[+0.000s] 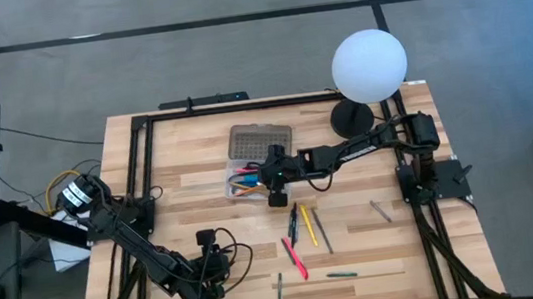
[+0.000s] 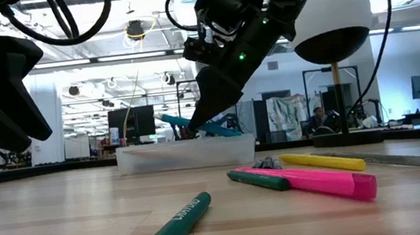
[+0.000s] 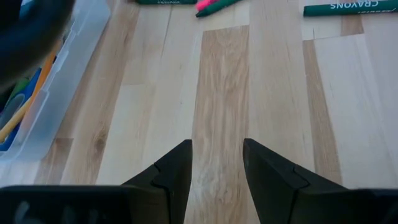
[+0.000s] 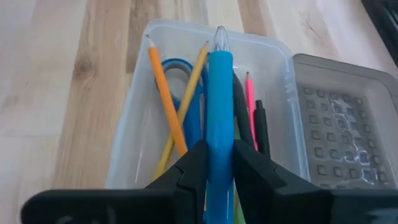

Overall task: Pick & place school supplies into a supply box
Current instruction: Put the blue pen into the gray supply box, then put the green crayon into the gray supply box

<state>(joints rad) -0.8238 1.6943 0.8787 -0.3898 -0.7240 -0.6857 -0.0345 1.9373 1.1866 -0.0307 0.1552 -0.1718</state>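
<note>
Right wrist view: my right gripper (image 4: 216, 163) pinches a blue pen (image 4: 219, 118) above the supply box (image 4: 127, 140). My left gripper (image 3: 216, 163) waits, fingers apart.

The clear supply box (image 4: 134, 124) lies open on the counter, its grey gridded lid (image 4: 339, 124) folded flat beside it. Inside lie orange pencils (image 4: 166, 106), blue-handled scissors (image 4: 180, 68), and pink and black pens. A blue pen (image 4: 219, 106) stands tilted over them. A pink marker (image 2: 322, 181), yellow pen (image 2: 324, 161) and green crayon (image 2: 171, 228) lie scattered nearby.
</note>
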